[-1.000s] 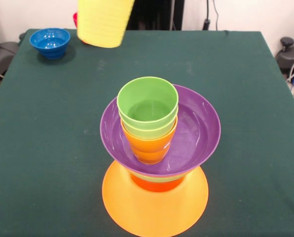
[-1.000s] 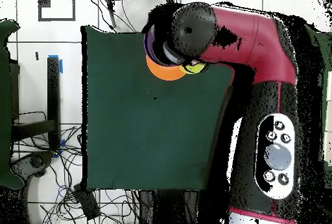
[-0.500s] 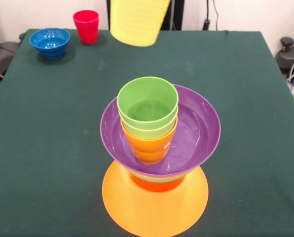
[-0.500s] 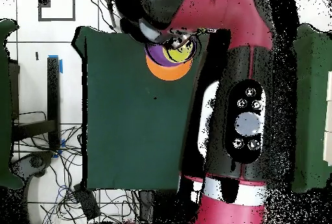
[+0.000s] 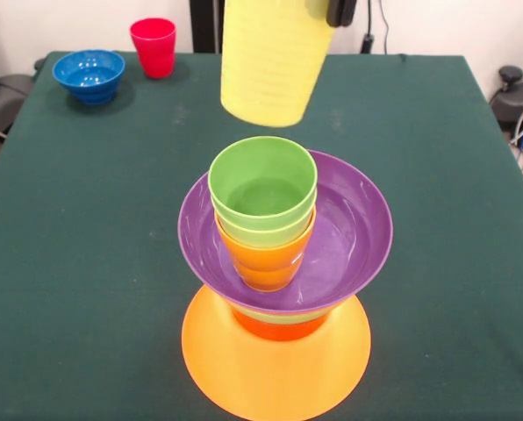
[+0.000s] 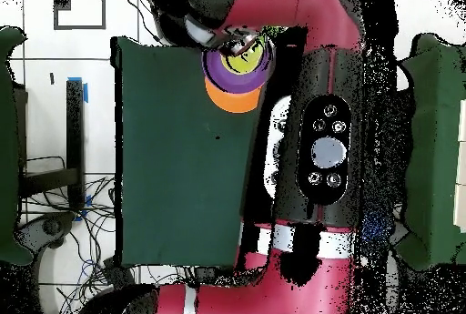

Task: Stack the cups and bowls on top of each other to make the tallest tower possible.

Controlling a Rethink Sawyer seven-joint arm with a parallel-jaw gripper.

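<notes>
The gripper (image 5: 339,10) shows only as a dark piece at the top edge of the front view, against the upper right of the pale yellow cup (image 5: 270,61). That cup hangs in the air, a little tilted, so the gripper is holding it, though how its fingers sit on the cup cannot be told. The cup's bottom hangs above the tower (image 5: 283,263) and apart from it, just over the rim of the lime green cup (image 5: 263,186).

The tower itself, from the top down: the lime green cup nested in a second green cup, only a rim of which shows, and that in the orange cup (image 5: 266,259); these stand in the purple bowl (image 5: 354,232). Under the purple bowl a green rim and a red-orange bowl (image 5: 279,326) peep out, and the wide orange bowl (image 5: 275,368) is the base. At the far left of the green table (image 5: 454,158) stand the blue bowl (image 5: 89,74) and the red cup (image 5: 154,46), near each other and well apart from the tower.

Counted: five cups, five bowls.

Half a second ago the yellow cup was further from the tower; it has come nearer. In the overhead view the red arm (image 6: 319,137) has swung across the table's right side
</notes>
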